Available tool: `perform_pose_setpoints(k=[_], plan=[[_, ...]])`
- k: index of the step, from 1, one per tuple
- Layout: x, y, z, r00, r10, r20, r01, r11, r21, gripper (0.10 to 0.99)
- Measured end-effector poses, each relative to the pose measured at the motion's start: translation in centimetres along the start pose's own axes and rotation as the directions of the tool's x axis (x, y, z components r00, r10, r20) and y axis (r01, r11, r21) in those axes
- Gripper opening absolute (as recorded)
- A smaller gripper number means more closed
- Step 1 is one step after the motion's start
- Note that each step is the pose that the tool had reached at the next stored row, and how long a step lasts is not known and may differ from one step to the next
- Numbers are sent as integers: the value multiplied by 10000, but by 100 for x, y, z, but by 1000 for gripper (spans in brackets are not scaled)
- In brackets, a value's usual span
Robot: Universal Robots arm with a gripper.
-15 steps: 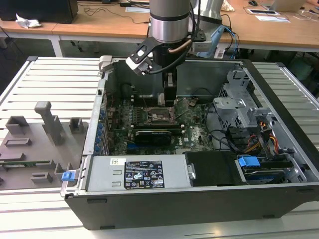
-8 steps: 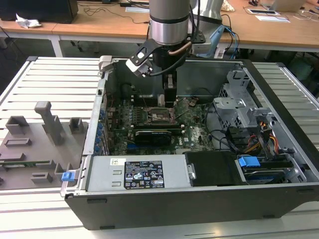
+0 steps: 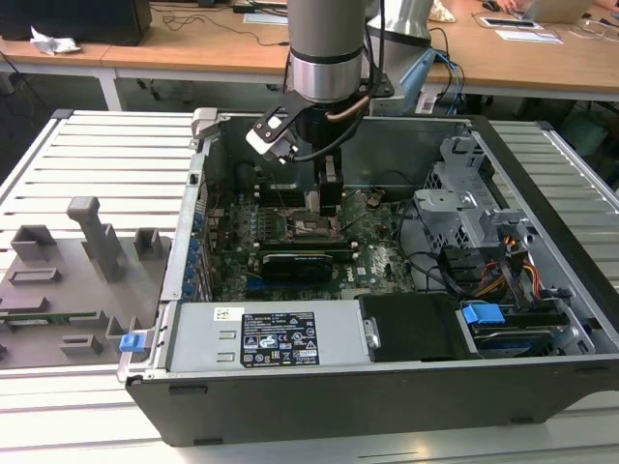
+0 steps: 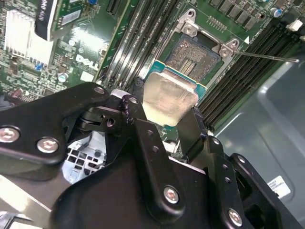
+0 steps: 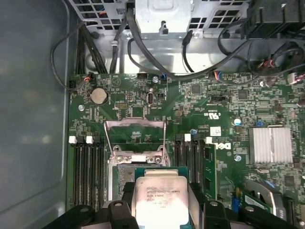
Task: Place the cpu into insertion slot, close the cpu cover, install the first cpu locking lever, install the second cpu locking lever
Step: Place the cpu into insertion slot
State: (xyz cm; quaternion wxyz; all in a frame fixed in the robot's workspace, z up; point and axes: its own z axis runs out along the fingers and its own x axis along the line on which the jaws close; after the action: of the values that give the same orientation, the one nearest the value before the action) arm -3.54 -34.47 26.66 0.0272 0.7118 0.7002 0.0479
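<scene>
My gripper (image 4: 167,109) is shut on the cpu (image 4: 167,95), a square chip with a silver top pinched by its edges between two black fingers (image 5: 127,194). In both wrist views the cpu (image 5: 159,200) hangs just above the green board and overlaps one side of the insertion slot (image 4: 193,55), whose bare contact field is exposed. The cpu cover (image 5: 136,123) stands swung open on the far side of the insertion slot (image 5: 123,175). A thin locking lever (image 4: 267,57) sticks out, released. In the exterior view the gripper (image 3: 322,205) is deep inside the open computer case.
Black memory slots (image 5: 88,171) flank the socket on both sides. A long black expansion card (image 3: 305,263) lies nearby, with a finned heatsink (image 5: 270,144) on the board. Cables (image 5: 157,62) and a metal drive cage (image 3: 464,208) crowd one end. The case walls (image 3: 189,242) enclose the board.
</scene>
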Motion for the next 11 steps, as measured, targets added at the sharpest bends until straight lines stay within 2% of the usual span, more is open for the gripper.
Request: perform_pose_setpoints(k=[3, 11], plan=[[17, -14, 92, 10000, -1, 1, 1, 10000, 1, 525], [15, -57, 131, 10000, -57, -14, 57, 10000, 2, 525]])
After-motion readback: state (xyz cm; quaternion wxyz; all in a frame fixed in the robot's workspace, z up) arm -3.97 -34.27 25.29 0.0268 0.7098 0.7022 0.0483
